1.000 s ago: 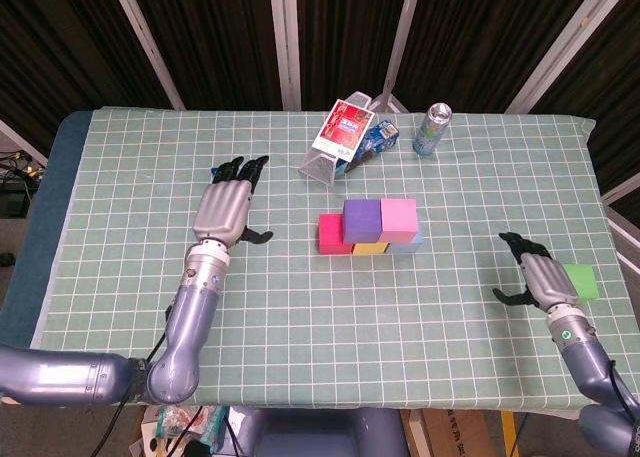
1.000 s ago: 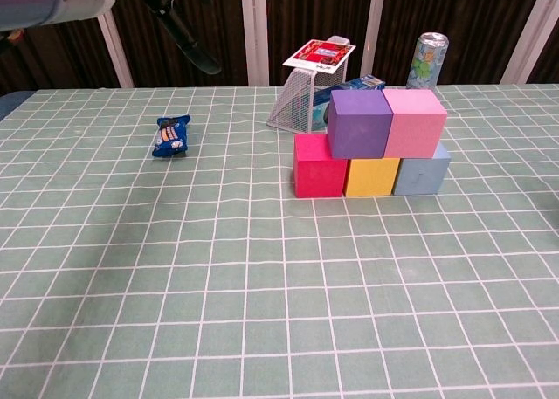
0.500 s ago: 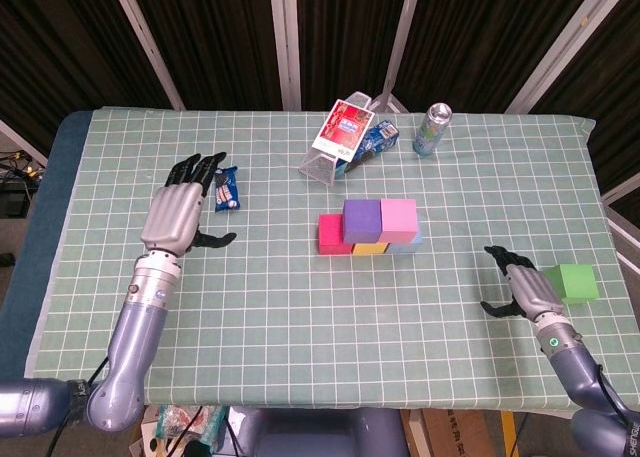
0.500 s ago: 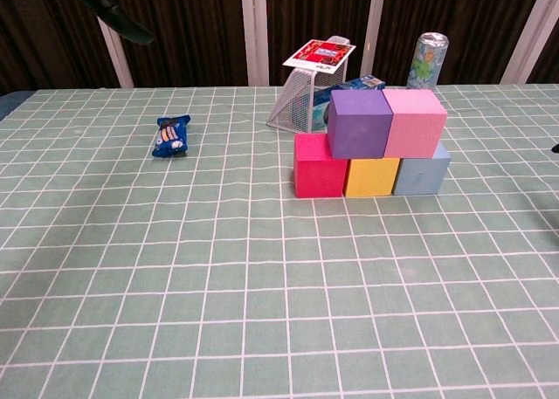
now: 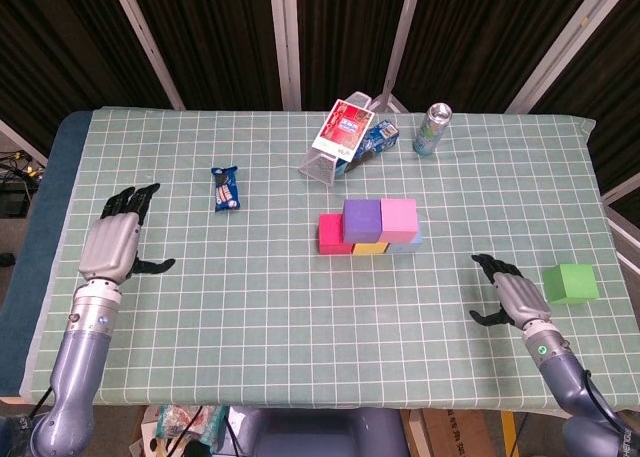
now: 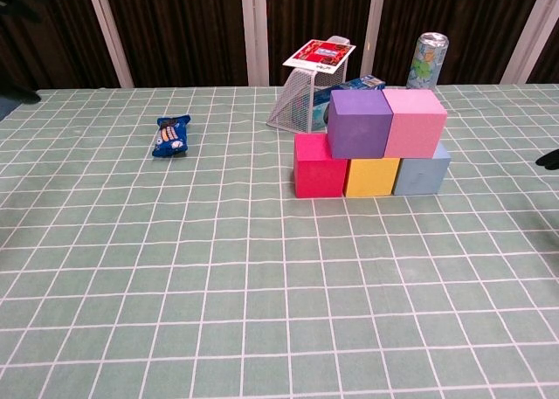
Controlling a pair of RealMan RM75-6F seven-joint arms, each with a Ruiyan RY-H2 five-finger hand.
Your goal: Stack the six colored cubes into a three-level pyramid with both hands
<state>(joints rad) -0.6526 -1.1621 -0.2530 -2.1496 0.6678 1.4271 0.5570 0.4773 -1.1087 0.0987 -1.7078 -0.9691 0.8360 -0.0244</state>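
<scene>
Your right hand (image 5: 510,299), fingers spread and empty, sits just left of the green cube (image 5: 571,283), far nearer than your open, empty left hand (image 5: 112,245).

a table (image 5: 300,307) under a green cloth with a white grid fills both views. behind it hang dark ribbed curtains (image 5: 215,37) crossed by pale slanted frame bars (image 5: 285,42). lighting is even and bright.

Lab test bench indicated. Table (image 5: 300,307) covered by green gridded mat, seen across centre of frame. Black curtains (image 5: 210,37) hung between white frame bars (image 5: 285,37) along top. Cables (image 5: 15,167) noted at left edge.
</scene>
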